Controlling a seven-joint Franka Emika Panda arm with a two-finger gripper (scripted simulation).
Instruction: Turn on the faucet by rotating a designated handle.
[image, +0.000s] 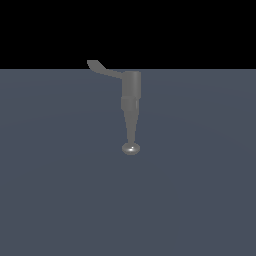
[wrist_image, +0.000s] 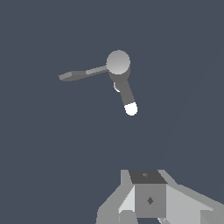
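The grey faucet (image: 131, 92) stands on the dark floor in the exterior view, its tapering spout ending in a shiny knob (image: 131, 148). The thin curved handle (image: 103, 69) projects from the cylinder's top toward the exterior view's left. In the wrist view I look down on the faucet (wrist_image: 118, 63), with the handle (wrist_image: 81, 74) to one side and the spout's bright knob (wrist_image: 131, 109). My gripper (wrist_image: 146, 177) shows only in the wrist view. It is well apart from the faucet and touches nothing. Its fingers look open and hold nothing.
A flat blue-grey floor (image: 200, 190) surrounds the faucet. A black background lies behind its far edge. No other objects are in view.
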